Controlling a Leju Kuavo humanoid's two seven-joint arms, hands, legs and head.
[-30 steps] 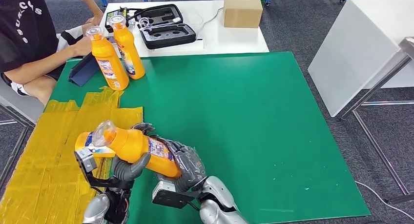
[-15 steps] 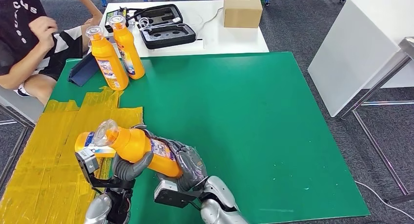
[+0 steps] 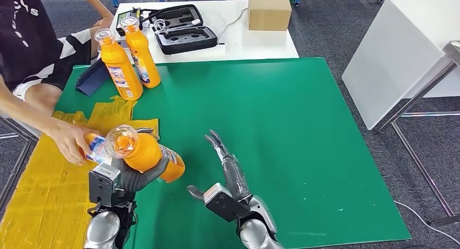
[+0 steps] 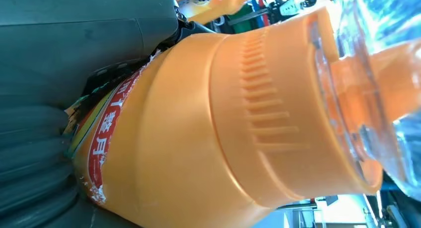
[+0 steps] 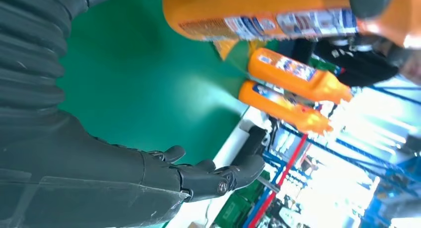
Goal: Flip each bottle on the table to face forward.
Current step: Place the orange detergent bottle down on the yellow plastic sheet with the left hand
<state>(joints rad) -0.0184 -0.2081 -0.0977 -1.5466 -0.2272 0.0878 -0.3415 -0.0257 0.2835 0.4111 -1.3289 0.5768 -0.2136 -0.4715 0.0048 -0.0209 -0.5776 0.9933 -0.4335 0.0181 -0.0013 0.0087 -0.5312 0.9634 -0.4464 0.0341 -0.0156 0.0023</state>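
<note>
Since right hand (image 3: 225,165) let go and now hangs spread wide, I note left hand (image 3: 133,176) alone grips bottle (image 3: 144,151) above table (image 3: 282,129); person's hand (image 3: 70,140) reaching in at another bottle (image 3: 93,146); handover done, set-down pending.

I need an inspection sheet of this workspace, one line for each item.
Surface: green mat, yellow tape patch at its left.
Job's things: held bottle tilted; two upright bottles at the far left.
Clutter: open black case, cardboard box, dark folder.
Hands: left hand grips the held bottle; right hand open.
Cables: white cable.
Surroundings: a person's hand holds another bottle near the held bottle's cap end.
</note>
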